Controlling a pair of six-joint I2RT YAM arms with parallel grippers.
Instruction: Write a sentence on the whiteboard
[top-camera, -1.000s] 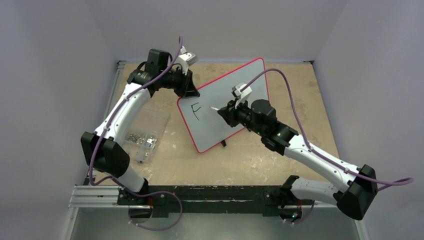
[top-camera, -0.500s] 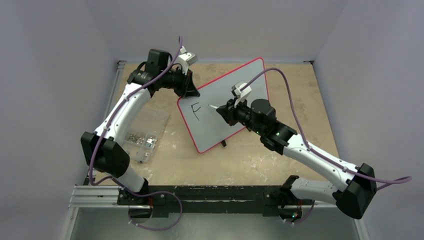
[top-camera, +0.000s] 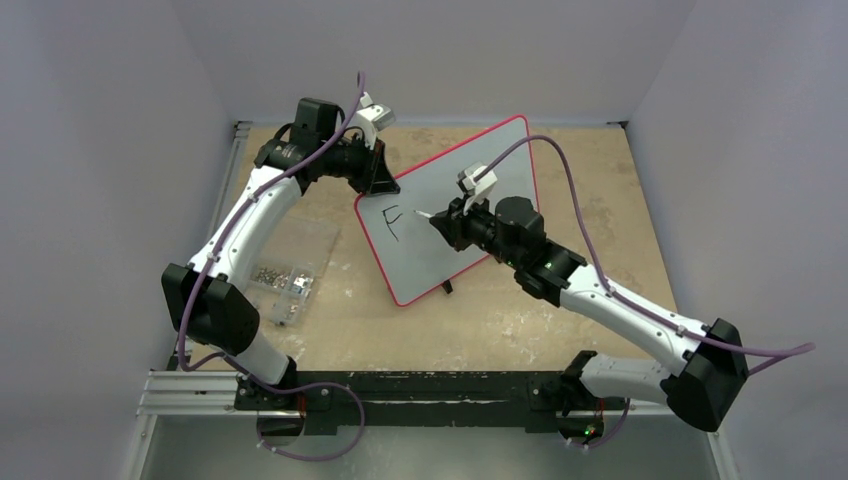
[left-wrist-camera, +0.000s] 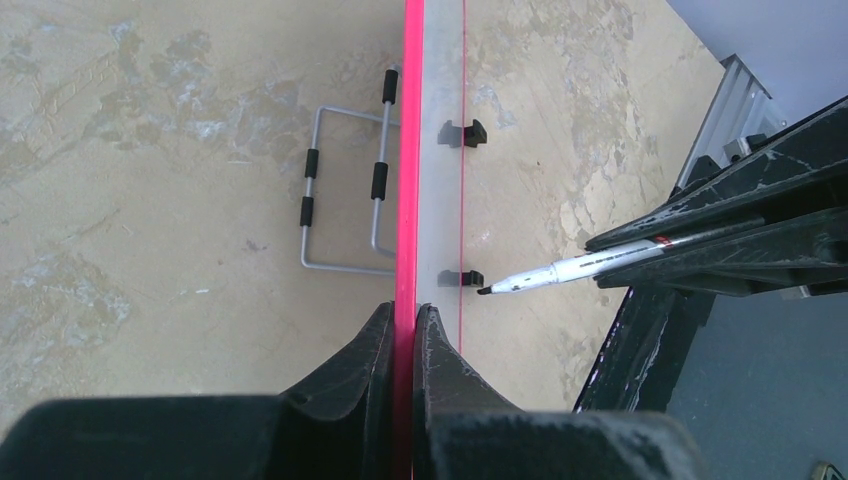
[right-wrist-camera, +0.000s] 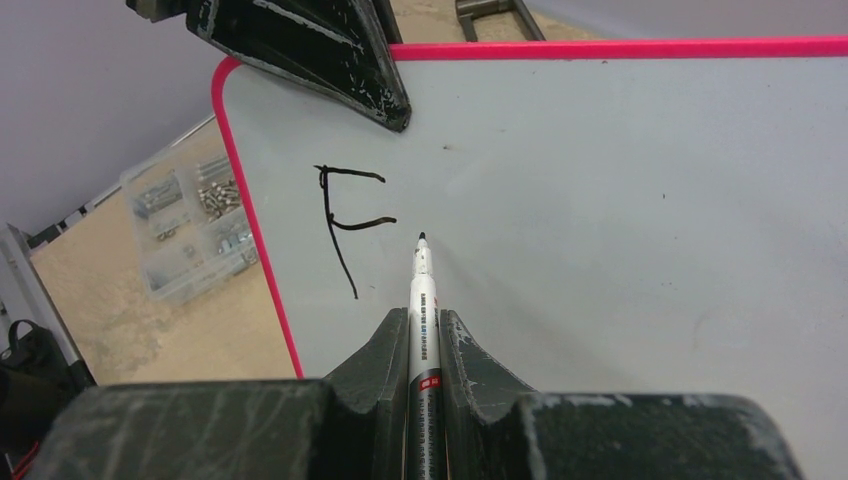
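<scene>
Covering whiteboard rim: left tool; marker contact unclear.

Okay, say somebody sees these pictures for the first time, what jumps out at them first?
The red-rimmed whiteboard standing tilted in the middle of the table catches the eye first, bare except for a single black letter F. Next comes the right gripper, shut on a marker whose tip sits just right of the F. The left gripper clamps the board's red edge.
</scene>
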